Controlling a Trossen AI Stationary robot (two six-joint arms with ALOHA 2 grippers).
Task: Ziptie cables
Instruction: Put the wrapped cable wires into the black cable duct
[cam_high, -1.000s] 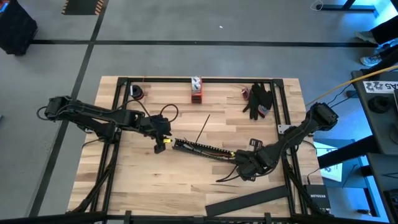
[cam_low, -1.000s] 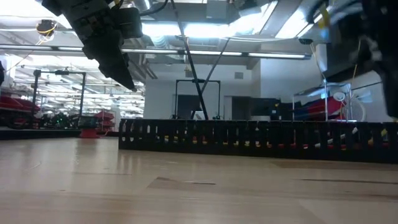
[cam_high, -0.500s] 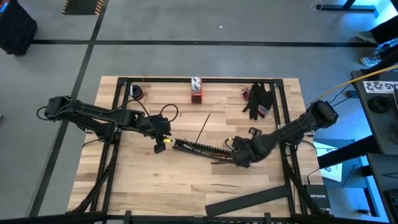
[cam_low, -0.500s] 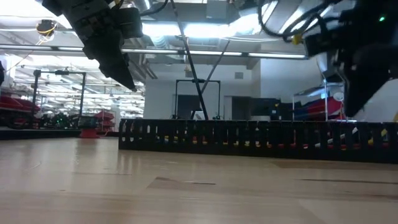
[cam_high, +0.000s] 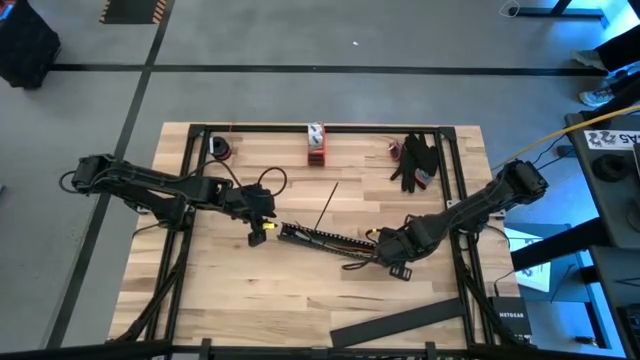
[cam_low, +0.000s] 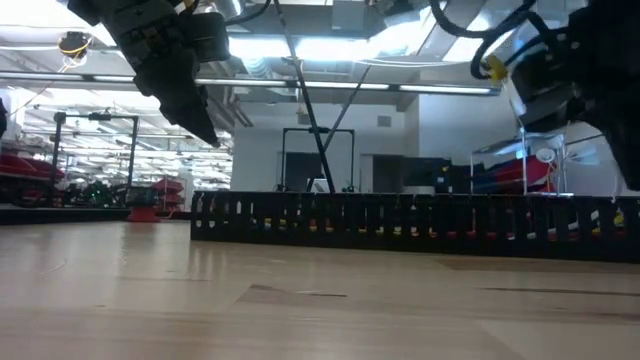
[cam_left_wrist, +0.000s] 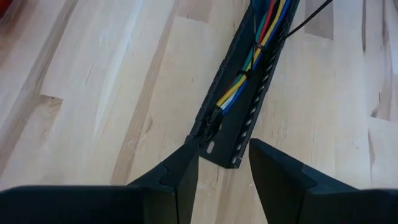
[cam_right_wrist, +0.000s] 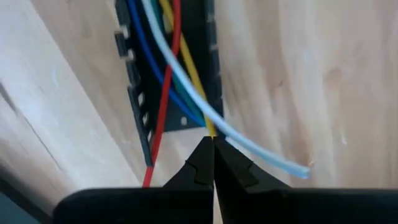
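Observation:
The cables (cam_left_wrist: 249, 68), blue, red, yellow, green and white wires, lie along the long black slotted bar (cam_high: 325, 240) in the middle of the table. At the bar's right end their loose ends spill out onto the wood (cam_right_wrist: 186, 68). My left gripper (cam_left_wrist: 221, 177) is open, with one finger on each side of the bar's left end (cam_left_wrist: 221, 152), touching nothing; in the low view it hangs above the table (cam_low: 190, 105). My right gripper (cam_right_wrist: 213, 163) is shut at the bar's right end (cam_high: 388, 250). A thin black strip (cam_high: 328, 205) stands up from the bar into the air. My right gripper pinches the yellow cable (cam_right_wrist: 208, 127) between its fingertips, just where the wire leaves the bar's right end. The fingers lie along the wire. The white cable (cam_right_wrist: 261, 149) passes beside one fingertip, and the red one (cam_right_wrist: 152, 155) runs past on the other side.
Black gloves (cam_high: 415, 160), a red-and-white object (cam_high: 316, 143) and a small dark item (cam_high: 220, 148) sit along the far edge. A flat black bar (cam_high: 395, 322) lies at the near right. Black frame rails (cam_high: 190, 200) border the table on both sides.
My right gripper has moved toward the table's far left, up to the slotted bar's right end, then settled slightly back. The loose dark strand near it has swung along with it toward the bar.

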